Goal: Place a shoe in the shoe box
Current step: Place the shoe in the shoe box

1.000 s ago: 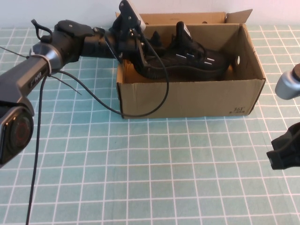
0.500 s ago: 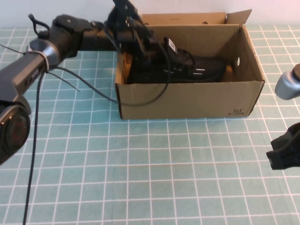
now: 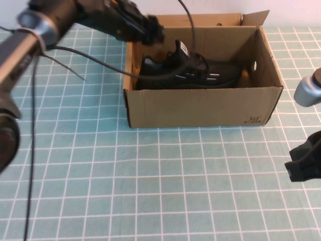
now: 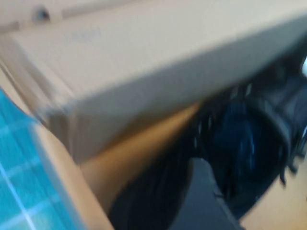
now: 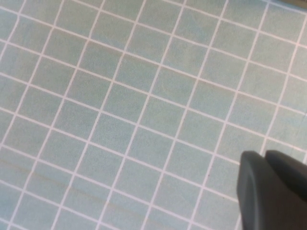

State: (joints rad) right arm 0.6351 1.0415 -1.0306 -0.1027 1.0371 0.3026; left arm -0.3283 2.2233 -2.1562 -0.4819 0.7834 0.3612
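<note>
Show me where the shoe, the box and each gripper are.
shoe (image 3: 193, 72), high view, its side.
box (image 3: 200, 106), high view, front wall.
left gripper (image 3: 150, 30), high view, over the box's left end.
right gripper (image 5: 271, 189), right wrist view, over the mat.

Teal gridded table, cardboard shoe box resting on it

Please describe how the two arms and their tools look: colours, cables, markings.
The left arm, above the shoe box's left end, is black with a silver-grey joint and loose black cables; its left tool is black. The right arm, at the table's right edge, is silver-grey; its right tool is black. No markings are readable.
</note>
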